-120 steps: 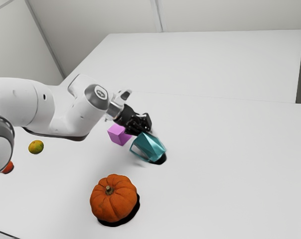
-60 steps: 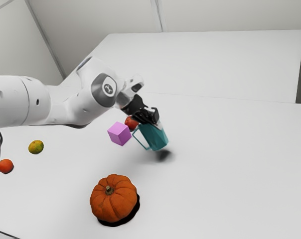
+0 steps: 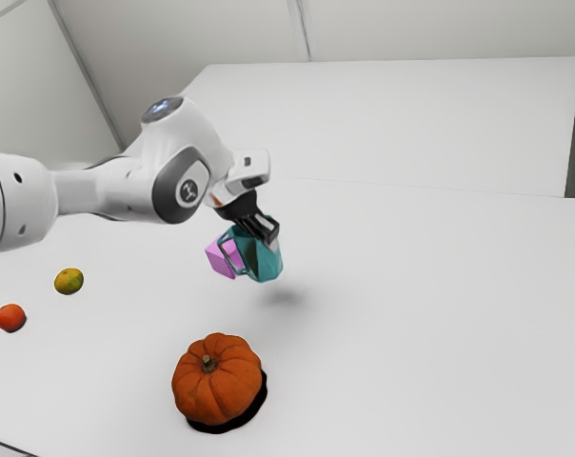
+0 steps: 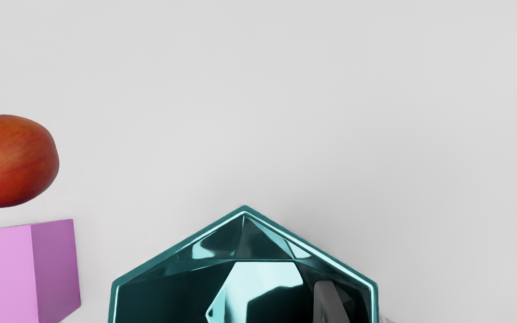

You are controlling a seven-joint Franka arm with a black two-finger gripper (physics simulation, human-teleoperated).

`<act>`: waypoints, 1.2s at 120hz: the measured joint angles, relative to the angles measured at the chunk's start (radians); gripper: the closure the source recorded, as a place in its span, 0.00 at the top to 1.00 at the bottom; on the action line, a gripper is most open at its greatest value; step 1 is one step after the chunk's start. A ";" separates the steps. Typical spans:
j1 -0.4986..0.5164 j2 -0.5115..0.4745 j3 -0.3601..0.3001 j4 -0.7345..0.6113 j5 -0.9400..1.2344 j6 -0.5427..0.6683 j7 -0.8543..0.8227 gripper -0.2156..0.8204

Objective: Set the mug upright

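Note:
The gripper (image 3: 268, 231) holds the teal faceted mug (image 3: 264, 263) above the white table (image 3: 440, 324), shut on its wall near the rim. The mug's opening is upward with a slight lean, its handle toward the exterior view's left, and a soft shadow lies below it. In the wrist view the gripper (image 4: 359, 309) has one finger inside the mug (image 4: 177, 251), whose opening faces the camera; the other finger is mostly hidden behind the wall.
A pink cube (image 3: 222, 259) stands partly behind the mug in the exterior view. By the cube (image 4: 56, 269) lies a red-orange fruit (image 4: 16, 157). A pumpkin (image 3: 217, 379) sits nearer the exterior camera; an orange fruit (image 3: 10, 317) and a yellow-green one (image 3: 69, 281) lie at the exterior view's left.
The held mug has risen off the table and swung from a strong tilt to nearly upright. Lately it moved toward the exterior view's left, now overlapping the cube, as my hand turned.

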 joint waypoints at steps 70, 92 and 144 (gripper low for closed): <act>0.027 -0.095 0.074 -0.126 0.263 0.005 -0.105 0.04; 0.028 -0.084 0.104 -0.175 0.310 0.046 -0.125 0.03; 0.028 -0.046 0.113 -0.264 0.328 0.229 -0.154 0.03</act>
